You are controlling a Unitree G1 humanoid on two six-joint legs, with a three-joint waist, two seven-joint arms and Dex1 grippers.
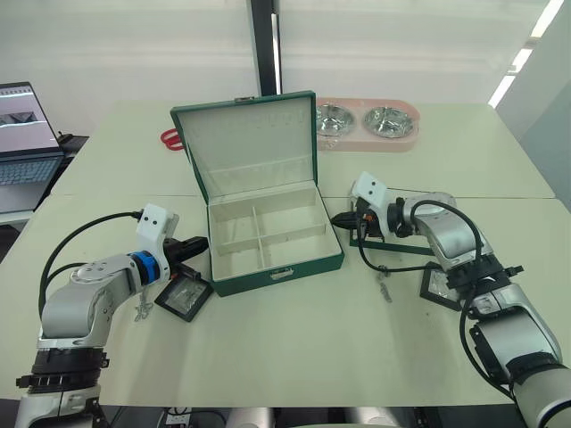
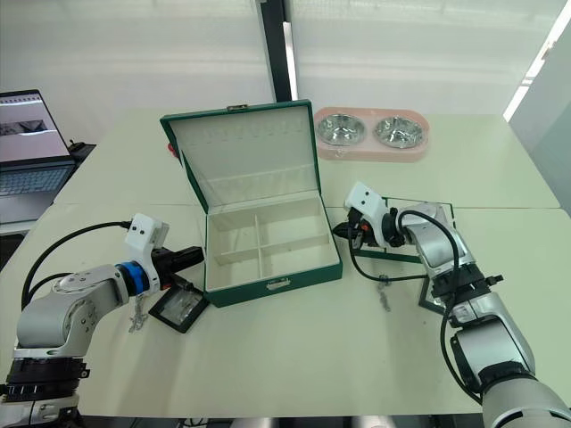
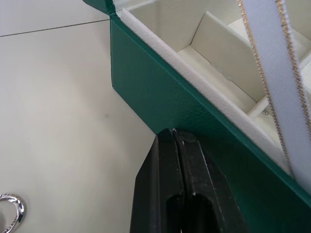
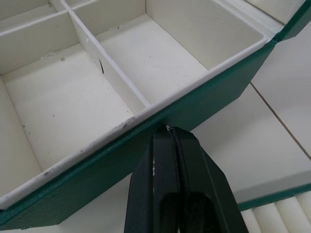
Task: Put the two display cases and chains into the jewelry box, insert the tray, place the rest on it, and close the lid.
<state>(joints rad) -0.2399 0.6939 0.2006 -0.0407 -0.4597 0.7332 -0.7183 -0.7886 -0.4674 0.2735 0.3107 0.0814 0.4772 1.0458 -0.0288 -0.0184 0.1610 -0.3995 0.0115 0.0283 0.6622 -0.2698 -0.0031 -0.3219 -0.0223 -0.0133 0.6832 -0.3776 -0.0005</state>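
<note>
I saw the pale table (image 1: 294, 357) spread across the view, with the jewelry box (image 1: 268, 234) the biggest thing on it, sitting near the middle. Its lid (image 1: 248, 143) stood open and nearly upright at the back, cream inside. All four cream compartments looked bare to me.

Behind the box on my right, the pink double pet bowl (image 1: 368, 124) lay near the far edge. A laptop (image 1: 25, 134) stood open on a side surface off to my left. The tray (image 2: 419, 234) lay flat on the table to the right of the box, mostly covered by my right arm; I could make out only its green rim and some ring rolls.

My left gripper (image 3: 174, 145) was pressed tip-first against the left outer wall of the box, its two fingers squeezed together on nothing. My right gripper (image 4: 171, 141) met the right wall the same way, fingers likewise pinched together and empty.

One display case (image 1: 184, 297) lay just beside the box's front left corner, under my left forearm. The other display case (image 1: 439, 287) sat under my right arm. One chain (image 1: 384, 285) lay between the box and that case; another chain (image 1: 141, 308) lay left of the first case. Red scissors (image 1: 170, 138) peeked out behind the lid.
</note>
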